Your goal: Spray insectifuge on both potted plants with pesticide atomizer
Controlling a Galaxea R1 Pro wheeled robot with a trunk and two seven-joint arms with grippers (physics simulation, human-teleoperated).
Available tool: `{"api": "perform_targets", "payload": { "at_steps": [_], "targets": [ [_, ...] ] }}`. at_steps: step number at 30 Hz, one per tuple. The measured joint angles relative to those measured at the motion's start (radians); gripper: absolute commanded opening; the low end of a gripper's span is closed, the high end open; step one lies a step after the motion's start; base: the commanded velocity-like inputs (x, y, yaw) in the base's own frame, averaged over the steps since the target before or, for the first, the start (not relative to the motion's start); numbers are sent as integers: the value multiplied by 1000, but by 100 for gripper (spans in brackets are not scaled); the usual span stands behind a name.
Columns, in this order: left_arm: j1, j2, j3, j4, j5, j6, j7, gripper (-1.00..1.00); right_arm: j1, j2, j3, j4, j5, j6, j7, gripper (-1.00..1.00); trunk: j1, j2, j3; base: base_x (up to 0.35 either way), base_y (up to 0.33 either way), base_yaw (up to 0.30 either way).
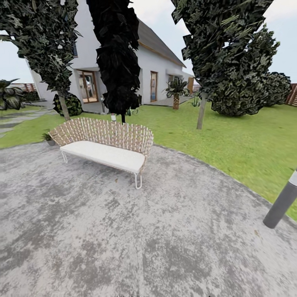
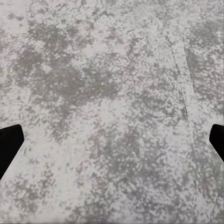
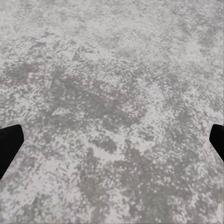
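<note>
- The mottled grey stone patio [image 1: 123,247] lies nearest, spreading across the whole foreground of the head view
- The left tool [image 2: 112,144] hangs over bare patio stone, its two dark fingertips [image 2: 8,144] at opposite edges of the left wrist view, spread wide with nothing between them
- The right tool [image 3: 112,144] is likewise spread wide over the stone and holds nothing
- A wicker bench [image 1: 105,144] with a white seat cushion stands at the far left part of the patio
- A small potted plant [image 1: 48,138] with dark spiky leaves sits just beside the bench's left end, at the patio edge
- A grey post [image 1: 282,202] leans in at the right edge, where the patio meets the lawn [image 1: 231,136]
- Beyond the lawn stand trees [image 1: 117,57], a small palm [image 1: 176,93] and a white house [image 1: 156,62]; a brown fence [image 1: 292,95] shows at far right
</note>
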Motion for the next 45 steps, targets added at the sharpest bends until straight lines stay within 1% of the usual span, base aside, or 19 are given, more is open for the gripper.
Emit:
{"api": "perform_targets", "payload": {
  "at_steps": [32,37,45],
  "targets": [
    [0,0,0,0,0,0,0,100,0,1,2,0,0,0,0,100,123,-224,-102,0,0,274],
    [0,0,0,0,0,0,0,100,0,-4,2,0,1,-1,3,100,142,-259,-119,0,0,85],
    [0,0,0,0,0,0,0,100,0,-6,6,-1,2,-1,6,100,173,-315,-144,0,0,6]
  ]
}}
